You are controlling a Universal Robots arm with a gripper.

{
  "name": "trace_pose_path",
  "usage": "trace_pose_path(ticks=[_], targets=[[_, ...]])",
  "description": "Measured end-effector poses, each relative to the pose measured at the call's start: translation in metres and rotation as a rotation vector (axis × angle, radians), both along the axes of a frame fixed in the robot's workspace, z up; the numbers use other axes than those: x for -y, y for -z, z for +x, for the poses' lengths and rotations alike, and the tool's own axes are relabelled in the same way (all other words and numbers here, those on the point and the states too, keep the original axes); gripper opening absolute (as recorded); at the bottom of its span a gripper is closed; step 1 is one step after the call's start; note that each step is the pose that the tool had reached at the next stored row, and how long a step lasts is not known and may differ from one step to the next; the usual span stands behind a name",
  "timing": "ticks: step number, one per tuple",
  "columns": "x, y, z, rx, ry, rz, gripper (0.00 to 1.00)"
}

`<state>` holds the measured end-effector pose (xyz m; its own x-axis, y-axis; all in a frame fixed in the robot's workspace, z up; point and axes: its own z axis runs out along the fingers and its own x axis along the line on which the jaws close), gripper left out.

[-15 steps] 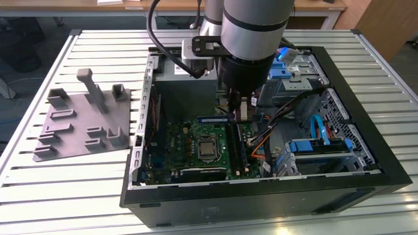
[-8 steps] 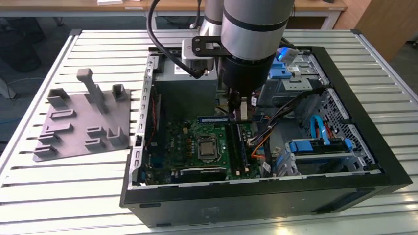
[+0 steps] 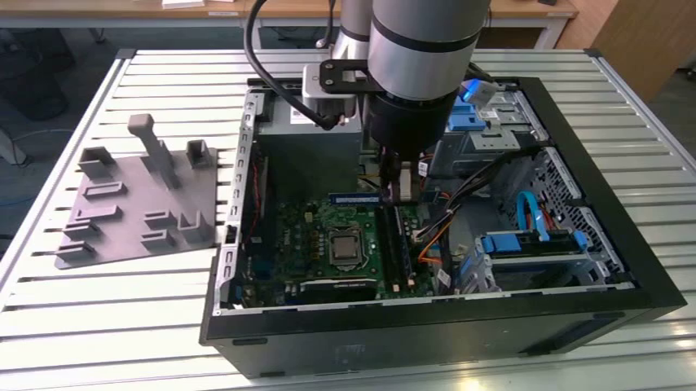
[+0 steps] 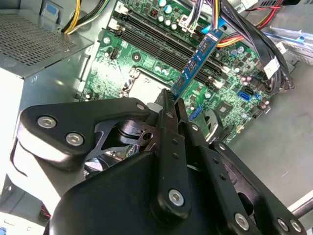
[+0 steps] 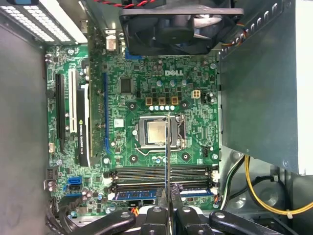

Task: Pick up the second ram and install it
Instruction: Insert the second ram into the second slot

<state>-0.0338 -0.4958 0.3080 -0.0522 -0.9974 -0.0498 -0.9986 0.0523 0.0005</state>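
Blue-green, long and flat, the second ram (image 4: 195, 62) is gripped near its middle by the black metal gripper (image 4: 172, 102), which is closed on it. The stick is seen up above the green motherboard (image 5: 195, 122), inside the black computer case (image 3: 435, 326) on the slatted worktop (image 3: 65, 326). From the gripper one end is pointed out past the silver square processor (image 5: 157, 132). Its long side is laid across the long black slots (image 5: 142, 174), not along them, so it is judged not to be lined up.
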Motion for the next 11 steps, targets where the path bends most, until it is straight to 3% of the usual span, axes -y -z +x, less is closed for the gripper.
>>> trace_pose_path(ticks=[11], targets=[[0.0000, 0.0004, 0.0000, 0.0000, 0.137, 0.0000, 0.14]])
